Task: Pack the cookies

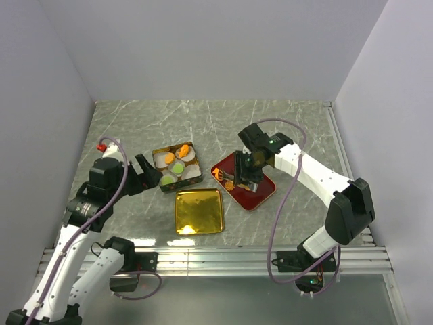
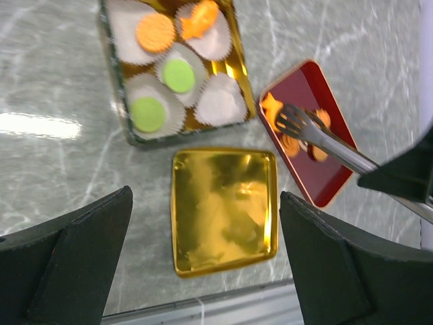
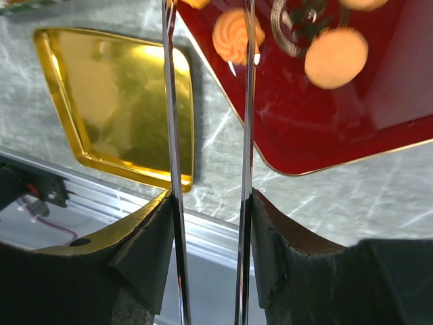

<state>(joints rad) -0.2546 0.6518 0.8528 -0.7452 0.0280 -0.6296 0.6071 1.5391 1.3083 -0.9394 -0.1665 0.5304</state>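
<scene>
Got right gripper (image 3: 211, 223) clamped on tongs (image 3: 172, 135) with tips by fish-shaped cookie, could easily squirt it across slick red tray (image 3: 325, 128).

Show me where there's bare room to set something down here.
Free: the marble table beyond the tin and red tray; the gold lid, bare; an empty paper cup in the tin's corner facing the tray. Crowded: the tray, under cookies and the right gripper's tongs.
</scene>
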